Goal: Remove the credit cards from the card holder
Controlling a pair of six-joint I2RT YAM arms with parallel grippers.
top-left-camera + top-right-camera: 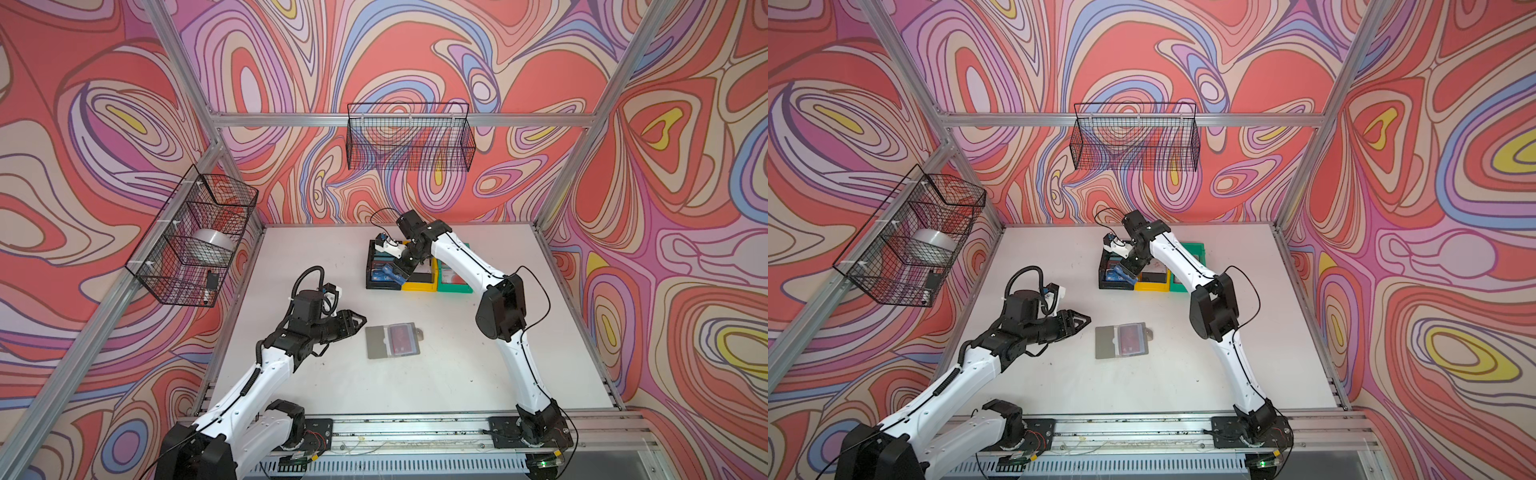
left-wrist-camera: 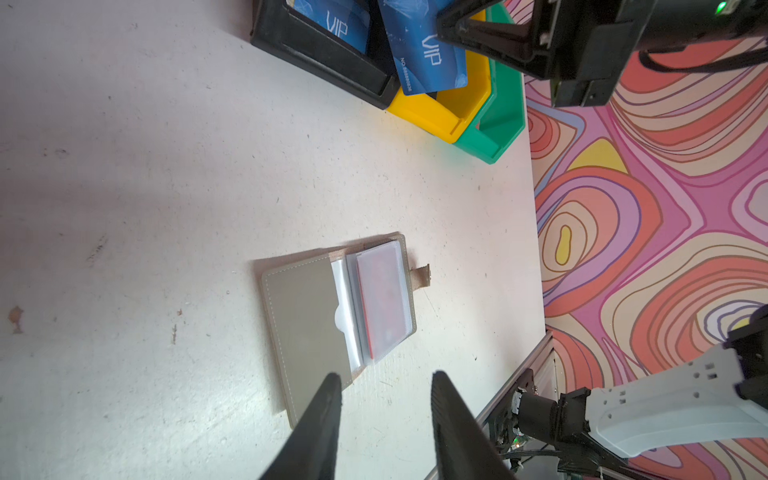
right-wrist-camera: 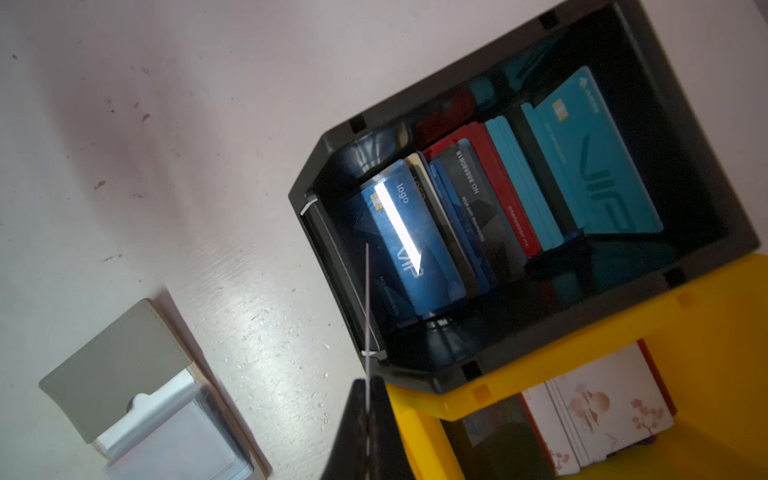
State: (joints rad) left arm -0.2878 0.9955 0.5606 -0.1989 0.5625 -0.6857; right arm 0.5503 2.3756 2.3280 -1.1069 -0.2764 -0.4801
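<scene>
Grey card holder (image 2: 305,332) lying open on the white table (image 2: 145,208), just ahead of the parted, empty left fingers (image 2: 326,415), red card (image 2: 382,299) in its clear pocket, right fingers (image 3: 353,436) pinched on a blue card (image 2: 424,50) above the black bin (image 2: 328,56) rim

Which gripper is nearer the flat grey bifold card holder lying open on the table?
Left. The left gripper sits just beside the card holder, jaws apart; the right gripper is far back at the black plastic bin, shut on a blue card.
</scene>
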